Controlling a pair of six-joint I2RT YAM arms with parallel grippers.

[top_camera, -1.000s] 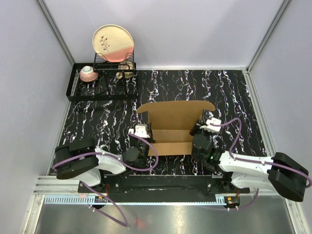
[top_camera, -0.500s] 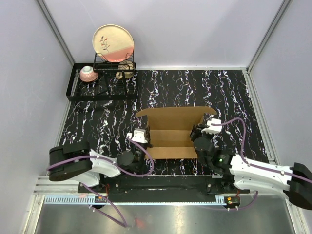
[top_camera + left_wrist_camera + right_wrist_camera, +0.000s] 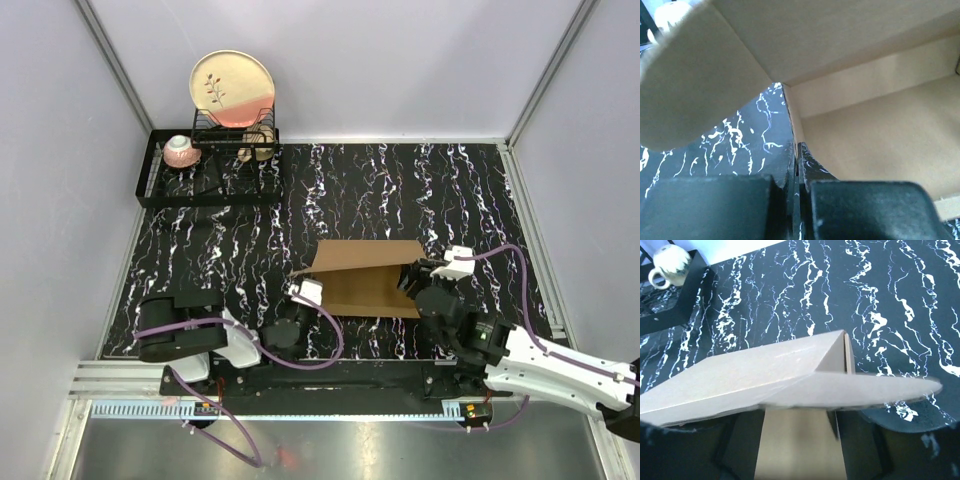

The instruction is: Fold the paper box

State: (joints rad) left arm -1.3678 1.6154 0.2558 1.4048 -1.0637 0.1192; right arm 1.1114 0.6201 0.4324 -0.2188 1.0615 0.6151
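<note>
The paper box (image 3: 365,275) is brown cardboard and lies at the near middle of the table, its large top panel leaning forward over the tray part. My left gripper (image 3: 305,293) is at the box's left end. In the left wrist view it (image 3: 799,150) is shut on the thin edge of the box's side wall (image 3: 792,115), with a rounded flap (image 3: 695,85) overhead. My right gripper (image 3: 415,275) is at the box's right end. In the right wrist view its jaws (image 3: 800,440) stand wide apart, with a cardboard panel (image 3: 800,445) between them and the tilted top panel (image 3: 755,370) in front.
A black dish rack (image 3: 160,190) stands at the back left with a round plate (image 3: 232,88) upright in it and a pink cup (image 3: 181,150). A pale mug (image 3: 669,262) shows in the rack. Grey walls close the table on three sides.
The box's upright back panel has come down forward over the tray, and the box has shifted right. My right gripper has gone from shut to open. My left gripper stayed shut and followed the box.
</note>
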